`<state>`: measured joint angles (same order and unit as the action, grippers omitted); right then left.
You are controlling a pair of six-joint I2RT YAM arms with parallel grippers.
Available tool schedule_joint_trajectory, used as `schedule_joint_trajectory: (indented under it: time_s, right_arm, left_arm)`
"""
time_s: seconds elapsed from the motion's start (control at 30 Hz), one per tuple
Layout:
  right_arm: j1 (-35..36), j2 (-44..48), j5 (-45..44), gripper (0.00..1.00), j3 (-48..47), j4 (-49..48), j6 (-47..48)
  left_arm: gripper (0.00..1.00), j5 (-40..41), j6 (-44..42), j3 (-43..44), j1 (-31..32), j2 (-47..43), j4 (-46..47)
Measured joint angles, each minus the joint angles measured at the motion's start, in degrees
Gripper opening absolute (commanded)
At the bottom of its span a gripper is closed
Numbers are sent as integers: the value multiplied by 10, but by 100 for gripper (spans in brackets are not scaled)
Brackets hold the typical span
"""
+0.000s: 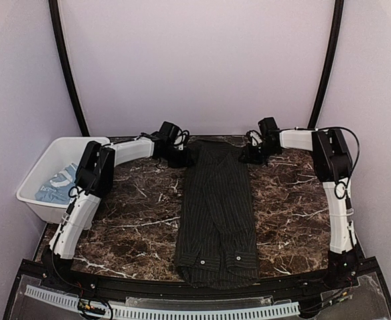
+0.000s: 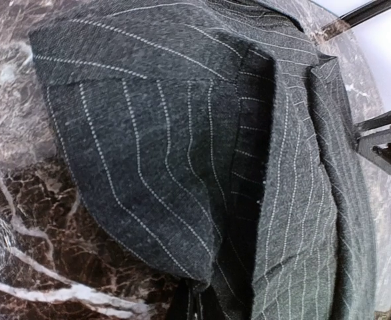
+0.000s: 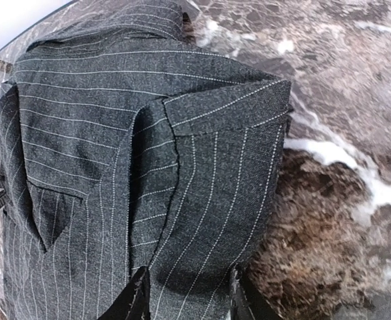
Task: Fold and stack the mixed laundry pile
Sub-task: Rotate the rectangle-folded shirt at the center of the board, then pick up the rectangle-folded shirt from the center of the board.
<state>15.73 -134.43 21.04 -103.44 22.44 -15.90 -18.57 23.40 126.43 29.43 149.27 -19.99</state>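
The black pinstriped shirt (image 1: 216,207) lies folded into a long strip down the middle of the marble table (image 1: 135,220), buttoned hem nearest me. My left gripper (image 1: 178,159) is at the shirt's far left corner. In the left wrist view the cloth (image 2: 182,133) gathers to a pinch at my left gripper (image 2: 195,303), which is shut on it. My right gripper (image 1: 254,157) is at the far right corner. There its fingers (image 3: 132,300) stand apart astride the shirt's edge (image 3: 202,200), with flat cloth between them. The light blue T-shirt (image 1: 58,183) lies in the bin.
A white plastic bin (image 1: 38,167) stands at the table's left edge, beside the left arm. The right gripper's black frame (image 2: 385,140) shows at the right of the left wrist view. The table's far edge runs just behind both grippers.
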Motion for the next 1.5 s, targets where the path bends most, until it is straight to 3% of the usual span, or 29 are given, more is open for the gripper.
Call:
schedule_joint_trajectory:
  time_s: [0.3,0.37,0.4,0.43,0.5,0.53,0.7,0.8,0.9,1.03,1.2,1.3,1.43,1.5]
  right_arm:
    - [0,-49,26,42,-72,-2,-12]
    - [0,-61,31,50,-92,0,-15]
    - [0,-64,32,53,-101,4,-16]
    - [0,-66,32,58,-107,8,-16]
    - [0,-64,31,69,-111,16,-16]
    - [0,-61,30,79,-110,17,-13]
    - [-1,27,17,85,-32,27,-4]
    - [-1,142,13,87,48,22,0]
    - [1,273,12,98,119,9,8]
    - [-2,412,22,99,160,-18,5]
    - [-42,482,72,98,186,-35,-7]
    - [-60,522,107,96,269,-35,-29]
    - [-4,586,132,91,402,-18,-61]
    - [33,621,146,89,467,-13,-84]
  left_arm:
    - [3,-35,24,-15,-58,-1,26]
    - [35,-34,23,-8,-70,1,20]
    - [43,-35,21,-4,-75,1,19]
    - [57,-33,21,0,-80,1,18]
    - [71,-33,21,0,-87,-3,21]
    - [75,-31,20,-7,-90,-10,24]
    - [98,2,15,-160,-94,-123,37]
    - [99,24,7,-271,-89,-224,46]
    - [99,70,-13,-358,-70,-347,50]
    - [99,127,-34,-401,-28,-487,57]
    - [99,116,-50,-453,-19,-612,70]
    - [99,91,-47,-509,-17,-659,69]
    - [97,60,-16,-631,39,-719,53]
    - [90,45,10,-692,75,-741,43]
